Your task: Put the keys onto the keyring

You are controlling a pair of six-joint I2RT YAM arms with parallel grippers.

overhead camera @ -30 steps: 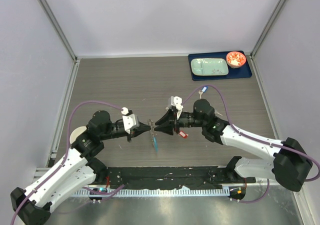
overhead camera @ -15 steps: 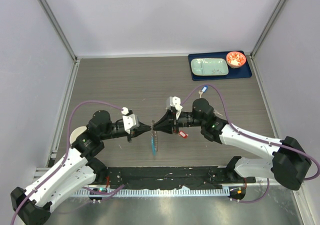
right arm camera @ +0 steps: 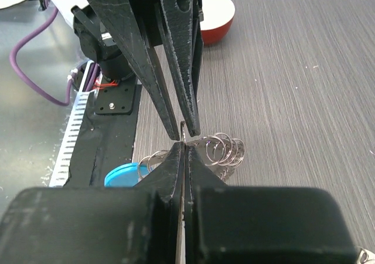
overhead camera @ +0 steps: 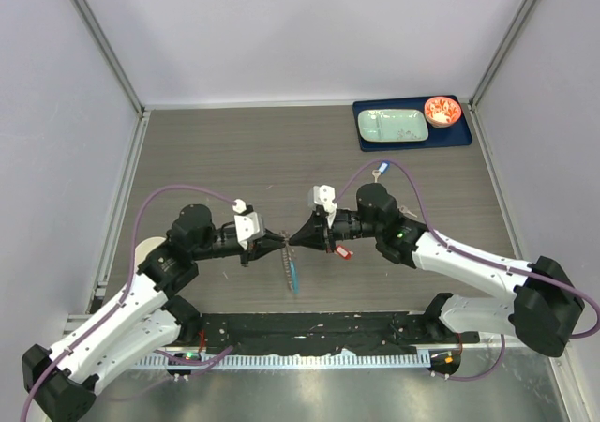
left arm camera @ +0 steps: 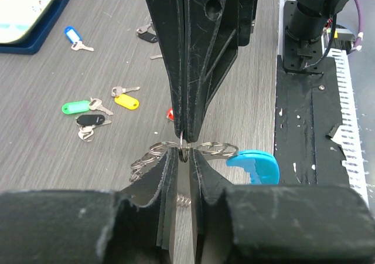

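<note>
Left gripper (overhead camera: 279, 243) and right gripper (overhead camera: 294, 239) met tip to tip above the middle of the grey wood-grain table (overhead camera: 225, 150). Compared with a second earlier, the left gripper had hardly moved, and the right wrist had edged left to meet it. Hanging just beneath the meeting point was the keyring (overhead camera: 289, 264), a bunch of thin silvery wire loops with a bright blue crescent-shaped plastic piece (left arm camera: 255, 161) at its lower end. That blue piece had swung a little sideways since the earlier frames. From the left wrist, the loops fanned out to either side of the left gripper's fingers (left arm camera: 164, 170), which were slightly open around the wire passing between them. The right gripper's jaws were pressed fully together, clamping a thin silvery sliver (right arm camera: 183, 127) at their tip; whether that was a key or part of the ring's wire could not be told. Loose keys (left arm camera: 126, 102) lay on the table beyond, apart from the ring. They were small silvery keys with plastic tags in yellow, green (left arm camera: 76, 107), black (left arm camera: 91, 119) and blue (left arm camera: 71, 34), and a red tag (overhead camera: 343, 251) lay just beside the right gripper.
</note>
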